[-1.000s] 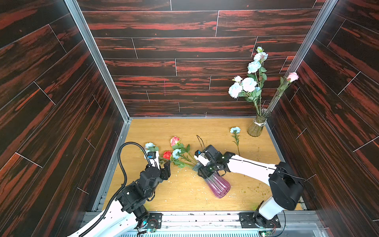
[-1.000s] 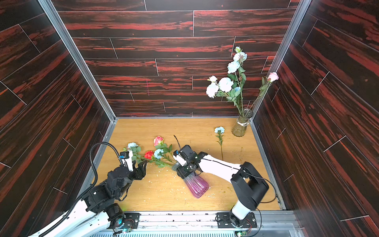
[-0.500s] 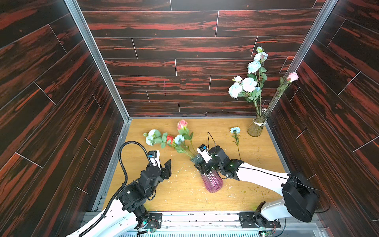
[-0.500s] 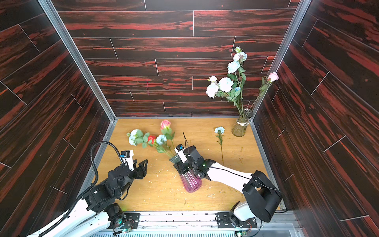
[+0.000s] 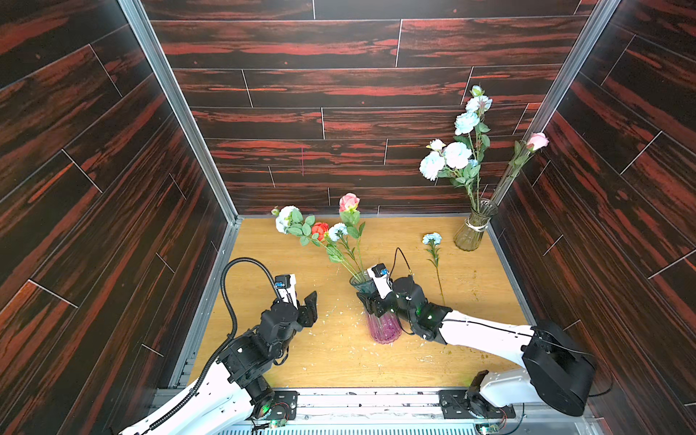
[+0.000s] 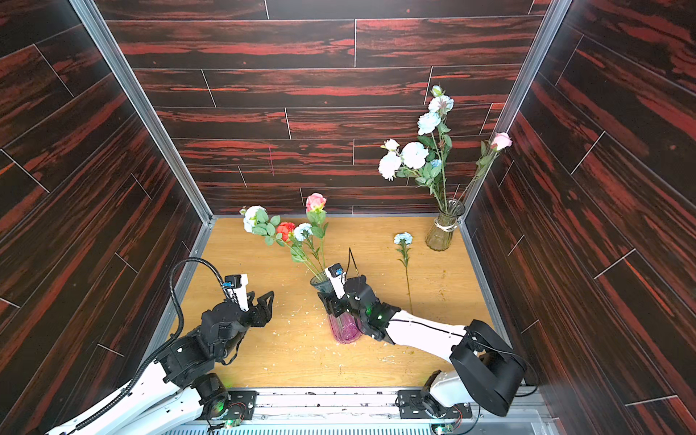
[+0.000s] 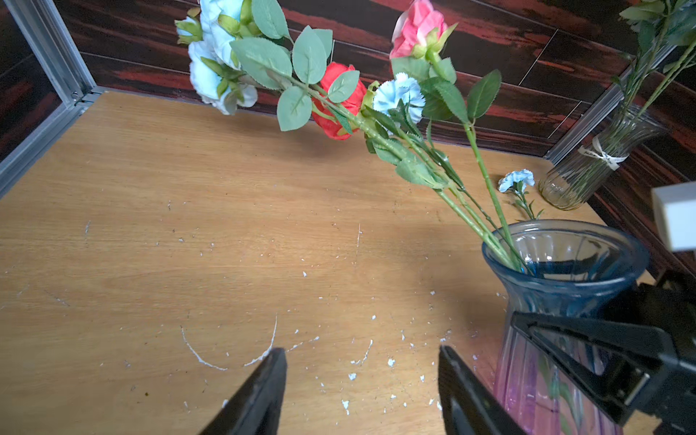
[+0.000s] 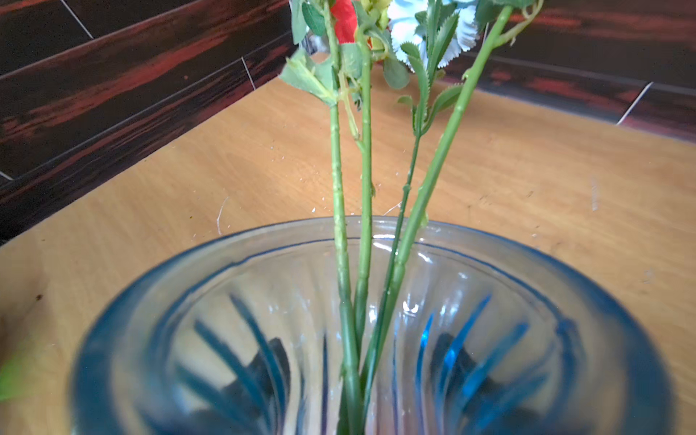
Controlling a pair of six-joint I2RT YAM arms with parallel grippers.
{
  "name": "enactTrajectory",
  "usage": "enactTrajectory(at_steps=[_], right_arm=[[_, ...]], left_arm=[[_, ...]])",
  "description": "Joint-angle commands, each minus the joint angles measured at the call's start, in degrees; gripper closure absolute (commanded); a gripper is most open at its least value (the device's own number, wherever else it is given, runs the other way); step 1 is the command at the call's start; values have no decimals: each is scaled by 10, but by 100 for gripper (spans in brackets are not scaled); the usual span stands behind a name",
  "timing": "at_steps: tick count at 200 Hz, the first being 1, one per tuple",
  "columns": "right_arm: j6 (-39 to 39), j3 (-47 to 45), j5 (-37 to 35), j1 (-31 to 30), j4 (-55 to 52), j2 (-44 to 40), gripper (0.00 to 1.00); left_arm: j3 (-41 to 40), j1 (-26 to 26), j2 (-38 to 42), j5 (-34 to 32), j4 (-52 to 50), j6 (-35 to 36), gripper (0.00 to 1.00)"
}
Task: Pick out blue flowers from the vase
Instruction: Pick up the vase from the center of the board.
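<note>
The vase, blue glass at the mouth and purple at the base, is still tilted in both top views. My right gripper is shut on its neck; its fingers show through the glass in the right wrist view. From the vase lean the blue flowers, a smaller blue bloom, a red rose and a pink rose. Another blue flower lies loose on the table. My left gripper is open and holds nothing, well above the table left of the vase.
A clear glass vase with pale blue-white blooms and a pink rose stands in the back right corner. Dark wood walls enclose the table on three sides. White flecks litter the board between the arms.
The vase was lying tilted in my right gripper and is now tilted less; its flowers have swung up and toward the back. My left gripper has stayed open and nearly still.
</note>
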State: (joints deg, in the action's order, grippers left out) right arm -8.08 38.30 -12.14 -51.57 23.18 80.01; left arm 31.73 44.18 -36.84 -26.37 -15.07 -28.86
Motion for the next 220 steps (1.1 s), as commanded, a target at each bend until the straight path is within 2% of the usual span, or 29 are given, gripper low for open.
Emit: enactTrajectory(at_steps=[1,53,91,145,183,220], right_arm=[[41,-4,-62,-16,117,-24,100],[102,-33,-144,-47,285,-18,100],[130,-40,-164,-57,362,-15,100],[159,-46,-179,-62,457,-15,100],[176,-38,-196,-62,565,27,100],[184,-37,-205,-62,685,86,100]], left_arm=[[20,-2,-17,8,41,-9,34],[39,-9,-101,67,166,-15,32],[59,-28,-147,148,249,-30,21],[88,-56,-200,257,348,-42,15],[124,-58,-242,301,359,-39,13],[163,-60,-268,312,299,-32,16]])
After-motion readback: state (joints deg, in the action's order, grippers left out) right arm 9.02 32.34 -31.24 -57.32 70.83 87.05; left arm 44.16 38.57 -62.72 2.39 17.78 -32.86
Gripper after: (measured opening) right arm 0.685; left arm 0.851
